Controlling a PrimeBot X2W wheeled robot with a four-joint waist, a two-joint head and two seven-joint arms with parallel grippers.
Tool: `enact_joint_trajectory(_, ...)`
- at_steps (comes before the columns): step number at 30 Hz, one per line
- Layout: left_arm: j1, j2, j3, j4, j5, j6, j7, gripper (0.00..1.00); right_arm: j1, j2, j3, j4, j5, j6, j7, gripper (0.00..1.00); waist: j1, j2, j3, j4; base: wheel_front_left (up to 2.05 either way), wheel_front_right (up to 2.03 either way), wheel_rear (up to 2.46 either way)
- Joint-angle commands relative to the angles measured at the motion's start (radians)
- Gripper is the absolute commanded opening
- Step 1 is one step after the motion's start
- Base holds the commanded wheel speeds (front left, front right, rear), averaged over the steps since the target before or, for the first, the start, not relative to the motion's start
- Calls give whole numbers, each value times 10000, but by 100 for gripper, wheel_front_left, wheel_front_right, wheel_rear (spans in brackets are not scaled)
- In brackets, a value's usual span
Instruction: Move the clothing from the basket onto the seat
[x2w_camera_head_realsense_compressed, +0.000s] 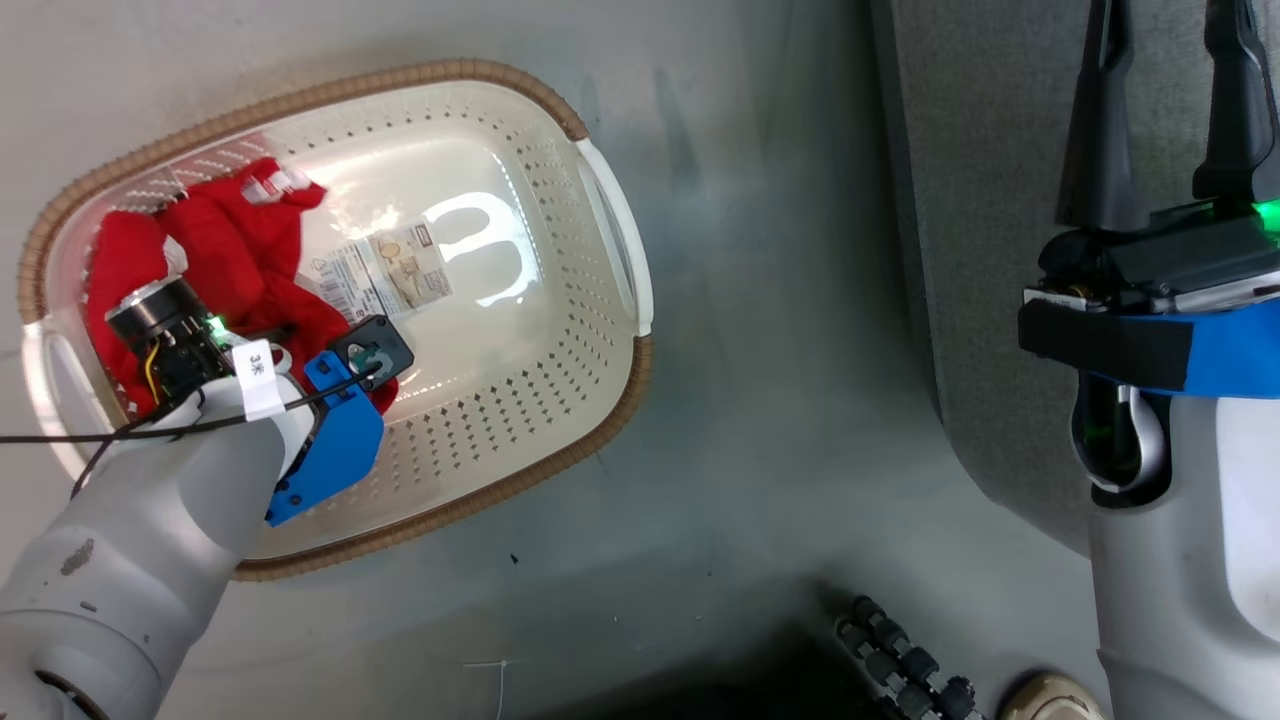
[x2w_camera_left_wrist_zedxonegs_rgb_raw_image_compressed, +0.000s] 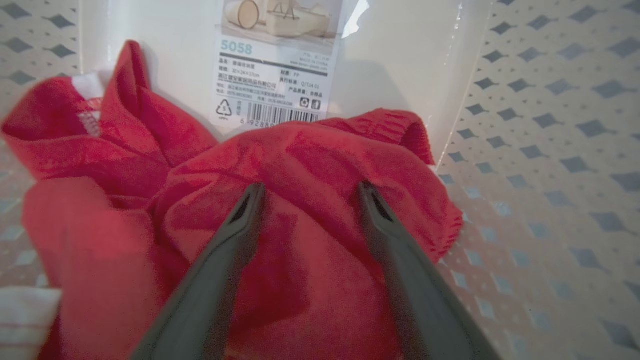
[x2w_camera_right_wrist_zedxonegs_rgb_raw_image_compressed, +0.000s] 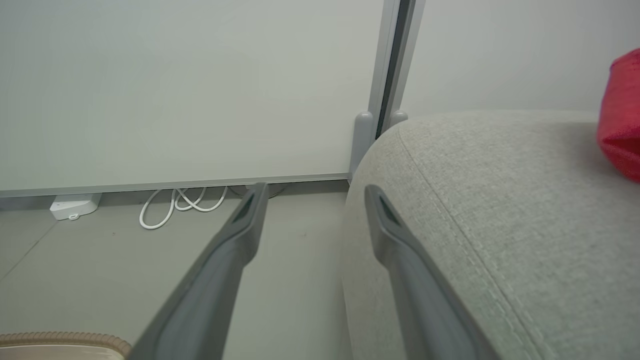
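Here, label (x2w_camera_left_wrist_zedxonegs_rgb_raw_image_compressed: 272, 65) reading 5058, partly under clothing (x2w_camera_left_wrist_zedxonegs_rgb_raw_image_compressed: 310, 165)

In your head view, the left forearm (x2w_camera_head_realsense_compressed: 150, 520) at eight o'clock is a scuffed pale grey shell with a blue bracket (x2w_camera_head_realsense_compressed: 335, 440), a thin black cable (x2w_camera_head_realsense_compressed: 100, 435), a white tag (x2w_camera_head_realsense_compressed: 258, 378) marked "3" and a green light (x2w_camera_head_realsense_compressed: 215, 323). At three o'clock, the right forearm (x2w_camera_head_realsense_compressed: 1190, 560) has a blue collar (x2w_camera_head_realsense_compressed: 1235, 350) and a black strap (x2w_camera_head_realsense_compressed: 1105, 345). The left gripper (x2w_camera_left_wrist_zedxonegs_rgb_raw_image_compressed: 310, 186) and the right gripper (x2w_camera_right_wrist_zedxonegs_rgb_raw_image_compressed: 315, 188) each have two long, dark grey tapered fingers.
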Motion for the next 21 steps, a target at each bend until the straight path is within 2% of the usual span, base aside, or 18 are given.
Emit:
enact_joint_trajectory(1,-203,128,-63,78,120,8,221,100,-277,58,21,-110,19,-3,-1,100,-1,-1,311,-96,0,0,0)
enact_joint_trajectory(12,-757,207,-98,225,592,8,1423,100,-357,149,-22,-702,-29,-3,-1,100,-1,-1,1205,-335,0,0,0)
enact_joint_trajectory(21,-766,-179,-113,260,760,34,1838,100,-124,198,-223,-1089,-141,-3,0,100,-1,-1,1438,-336,0,0,0)
